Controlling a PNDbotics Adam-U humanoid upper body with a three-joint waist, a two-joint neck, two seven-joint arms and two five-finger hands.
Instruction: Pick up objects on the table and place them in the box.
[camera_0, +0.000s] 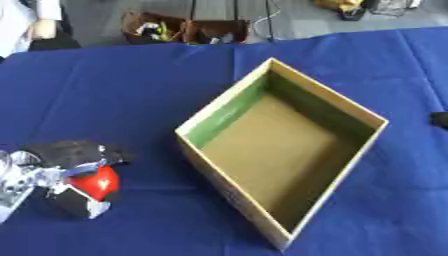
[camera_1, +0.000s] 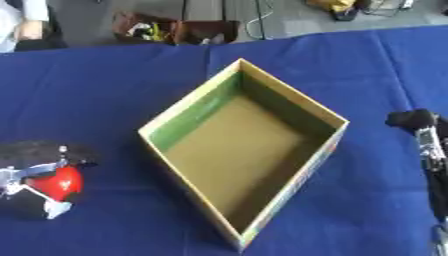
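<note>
Blue table (camera_0: 105, 90): box (camera_0: 226, 114) empty inside.

red object (camera_0: 98, 183) partly hidden by left hand (camera_0: 61, 172), right hand (camera_1: 426, 145) edge-cropped

Blue-clothed table (camera_0: 105, 90) bears an open box (camera_0: 289, 125).

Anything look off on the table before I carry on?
Nothing spilled or damaged. The box sits cornerwise to the table edge and is empty. The left hand is curled round a red object; the right hand shows at the right edge.
</note>
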